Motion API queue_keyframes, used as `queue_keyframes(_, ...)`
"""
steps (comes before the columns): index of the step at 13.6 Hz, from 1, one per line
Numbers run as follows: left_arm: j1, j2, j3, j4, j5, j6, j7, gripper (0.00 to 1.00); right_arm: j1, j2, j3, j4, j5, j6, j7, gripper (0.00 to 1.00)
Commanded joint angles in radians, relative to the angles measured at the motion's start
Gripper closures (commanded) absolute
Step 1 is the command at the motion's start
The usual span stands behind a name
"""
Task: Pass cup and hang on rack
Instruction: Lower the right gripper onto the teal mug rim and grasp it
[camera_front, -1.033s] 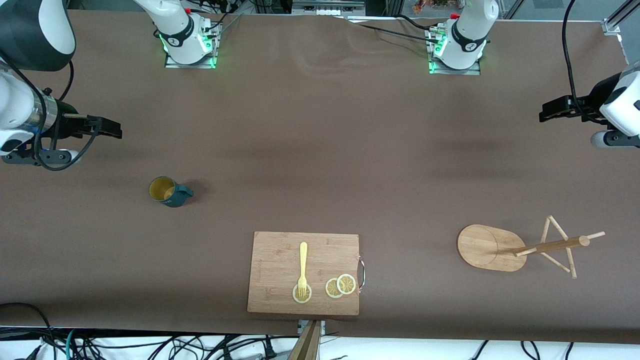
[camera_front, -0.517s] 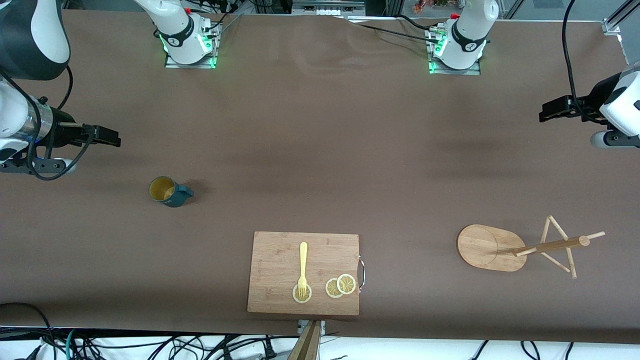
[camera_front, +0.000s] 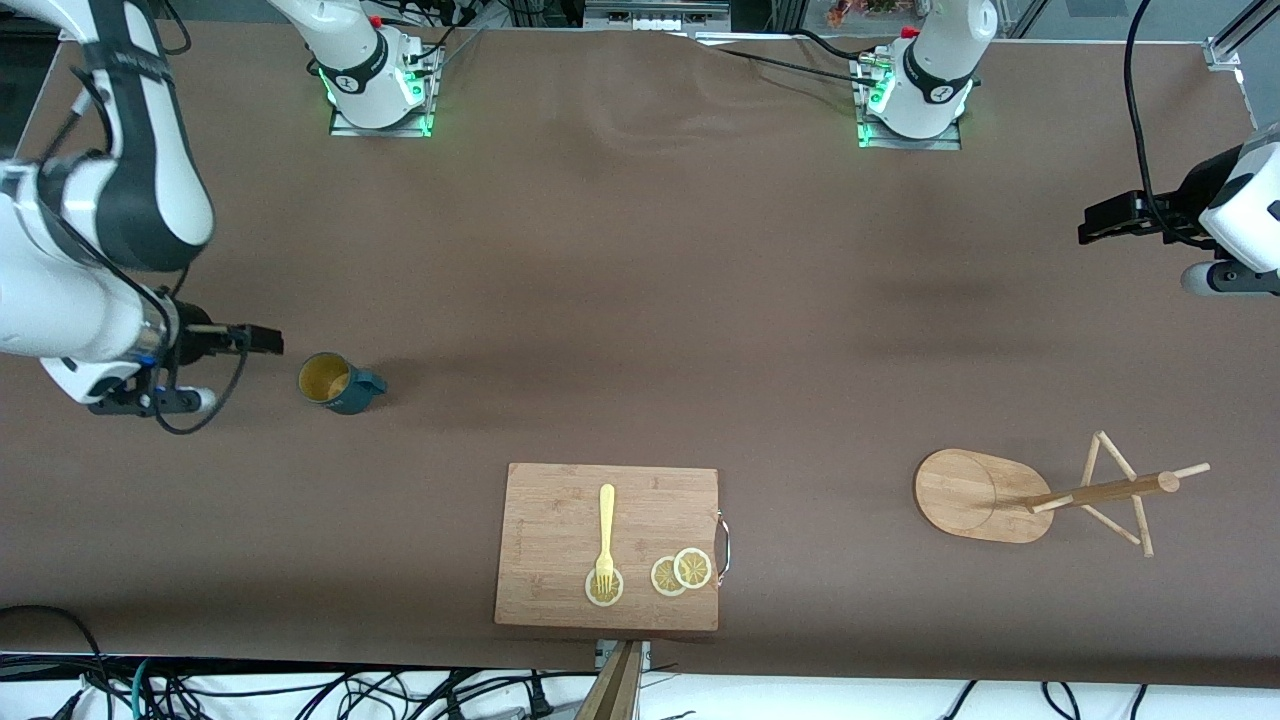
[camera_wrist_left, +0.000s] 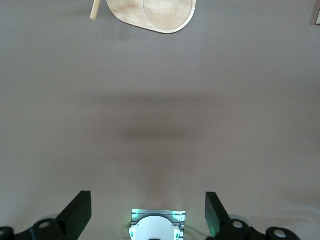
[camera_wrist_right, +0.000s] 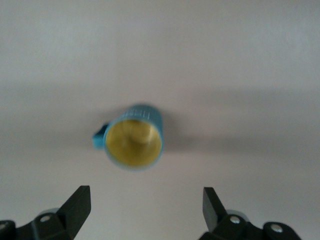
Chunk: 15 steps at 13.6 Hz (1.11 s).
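standing upright on the brown table (camera_front: 640, 300), toward the right arm's end, the small dark teal mug (camera_front: 340, 383) with faintly ribbed sides, yellowish-tan interior showing, loop handle pointing toward the table's middle. seen also from the right wrist camera, mouth up, nothing inside, same cup (camera_wrist_right: 134, 143). hovering just beside the cup, on the side away from its handle and not touching it, the right arm's black two-finger gripper (camera_front: 262, 341); fingers spread wide in the right wrist view, nothing between them. hanging over the table's edge at the left arm's end, well apart from everything, the left arm's black gripper (camera_front: 1095, 222), waiting; fingers likewise spread apart in the left wrist view, empty. standing upright toward the left arm's end, nearer the front camera than the cup, the light wooden mug tree (camera_front: 1040, 495) with oval flat base, central pole and thin dowel pegs; base turned toward the table's middle, pole pointing upward. part of that oval base (camera_wrist_left: 155, 14) caught in the left wrist view. resting between cup and rack, nearest the front camera, a rectangular wooden cutting board (camera_front: 560, 500) with a metal handle loop, carrying a pale yellow plastic fork (camera_front: 606, 535) with its tines on one lemon slice (camera_front: 604, 588), and two more overlapping lemon slices (camera_front: 681, 572) beside it.
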Motion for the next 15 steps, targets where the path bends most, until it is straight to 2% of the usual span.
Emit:
queue_keyframes(1, -0.003, 0.010, -0.001, 0.023, 0.005, -0.006, -0.003, 0.00, -0.012, -0.045, -0.003, -0.179, 0.009, 0.278, -0.023, 0.01)
queue_keyframes(3, -0.003, 0.010, -0.001, 0.023, 0.005, -0.006, -0.003, 0.00, -0.012, -0.036, -0.002, -0.271, 0.011, 0.441, -0.023, 0.01)
queue_keyframes(6, -0.003, 0.010, -0.001, 0.023, 0.005, -0.006, -0.003, 0.00, -0.012, -0.033, -0.003, -0.332, 0.011, 0.463, -0.079, 0.01)
queue_keyframes(8, -0.003, 0.010, -0.001, 0.023, 0.005, -0.006, -0.003, 0.00, -0.019, 0.008, -0.003, -0.351, 0.012, 0.487, -0.128, 0.01)
queue_keyframes(9, -0.003, 0.010, -0.001, 0.023, 0.005, -0.006, -0.003, 0.00, -0.031, 0.031, -0.003, -0.350, 0.014, 0.518, -0.148, 0.06)
queue_keyframes(10, -0.004, 0.010, -0.001, 0.023, 0.005, -0.006, -0.003, 0.00, -0.034, 0.045, -0.003, -0.348, 0.014, 0.557, -0.154, 0.18)
queue_keyframes(11, -0.003, 0.010, -0.001, 0.023, 0.005, -0.006, -0.003, 0.00, -0.031, 0.062, -0.003, -0.347, 0.012, 0.591, -0.158, 0.46)
queue_keyframes(12, -0.003, 0.010, -0.001, 0.023, 0.005, -0.006, -0.003, 0.00, -0.029, 0.074, -0.003, -0.345, 0.012, 0.596, -0.158, 0.81)
queue_keyframes(14, -0.004, 0.010, -0.001, 0.023, 0.005, -0.006, -0.003, 0.00, -0.028, 0.086, -0.002, -0.339, 0.011, 0.595, -0.158, 1.00)
queue_keyframes(15, -0.004, 0.010, -0.001, 0.023, 0.005, -0.004, -0.003, 0.00, -0.026, 0.079, 0.001, -0.333, 0.011, 0.590, -0.159, 1.00)
